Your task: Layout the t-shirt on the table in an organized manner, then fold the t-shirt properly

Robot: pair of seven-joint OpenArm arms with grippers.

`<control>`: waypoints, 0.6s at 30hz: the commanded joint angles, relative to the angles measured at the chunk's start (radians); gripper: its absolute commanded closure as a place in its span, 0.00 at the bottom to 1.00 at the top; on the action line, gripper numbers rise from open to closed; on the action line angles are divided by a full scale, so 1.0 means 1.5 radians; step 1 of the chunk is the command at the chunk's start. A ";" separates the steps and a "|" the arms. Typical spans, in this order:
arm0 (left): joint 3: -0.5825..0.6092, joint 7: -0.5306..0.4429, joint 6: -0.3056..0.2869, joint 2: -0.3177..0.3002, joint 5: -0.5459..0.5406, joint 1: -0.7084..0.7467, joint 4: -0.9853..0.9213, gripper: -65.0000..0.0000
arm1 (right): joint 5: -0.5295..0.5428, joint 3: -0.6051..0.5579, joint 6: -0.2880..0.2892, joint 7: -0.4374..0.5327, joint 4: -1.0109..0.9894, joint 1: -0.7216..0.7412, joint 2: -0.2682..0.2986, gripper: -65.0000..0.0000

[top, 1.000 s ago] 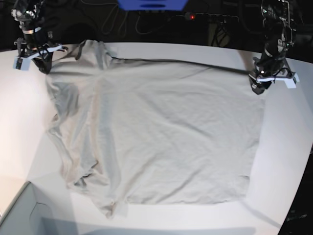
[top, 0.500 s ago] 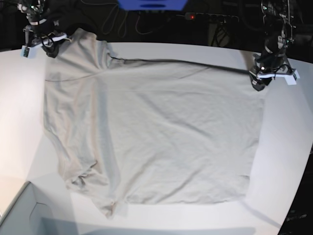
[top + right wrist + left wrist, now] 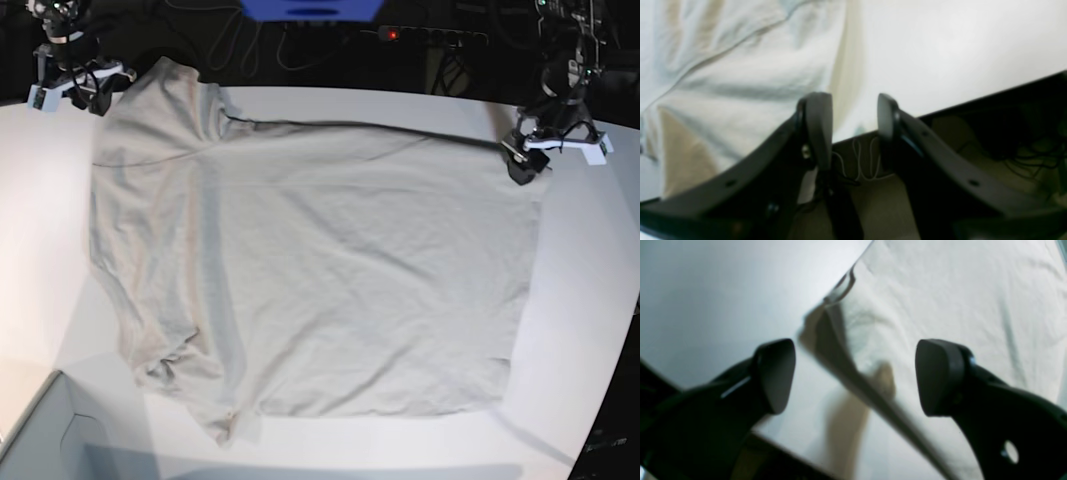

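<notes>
The light grey-beige t-shirt (image 3: 320,270) lies spread flat on the white table (image 3: 590,300), with its sleeves and collar side toward the left. My left gripper (image 3: 522,165) hovers at the shirt's far right corner. In the left wrist view the left gripper (image 3: 855,373) is wide open, straddling the shirt's edge (image 3: 957,290) without holding it. My right gripper (image 3: 78,98) is at the table's far left edge, just left of the shirt's far left corner. In the right wrist view the right gripper (image 3: 853,116) is open and empty, with the shirt (image 3: 740,66) beside it.
A pale grey box corner (image 3: 50,440) sits at the near left. Beyond the table's far edge are a blue object (image 3: 310,8), a power strip with a red light (image 3: 420,35) and cables. Bare table (image 3: 723,290) borders the shirt on the right.
The right gripper pulled the shirt's far left corner outward, flattening the left side, then moved left off the cloth. The left gripper shifted slightly at the far right corner.
</notes>
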 commanded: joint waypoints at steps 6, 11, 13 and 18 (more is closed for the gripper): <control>0.003 -0.002 0.000 -0.008 -0.003 -0.028 -0.007 0.16 | 0.009 -0.004 0.000 0.016 0.095 -0.056 -0.035 0.65; 0.011 -0.002 0.001 -0.008 -0.003 -0.046 0.026 0.16 | 0.008 -0.004 0.000 0.016 0.102 -0.060 -0.042 0.65; 0.011 -0.002 0.002 -0.008 -0.003 -0.045 0.057 0.16 | 0.008 -0.004 0.000 0.016 0.102 -0.059 -0.042 0.65; 0.012 -0.002 0.005 -0.008 0.001 -0.049 0.096 0.16 | 0.008 -0.004 0.000 0.016 0.102 -0.057 -0.039 0.65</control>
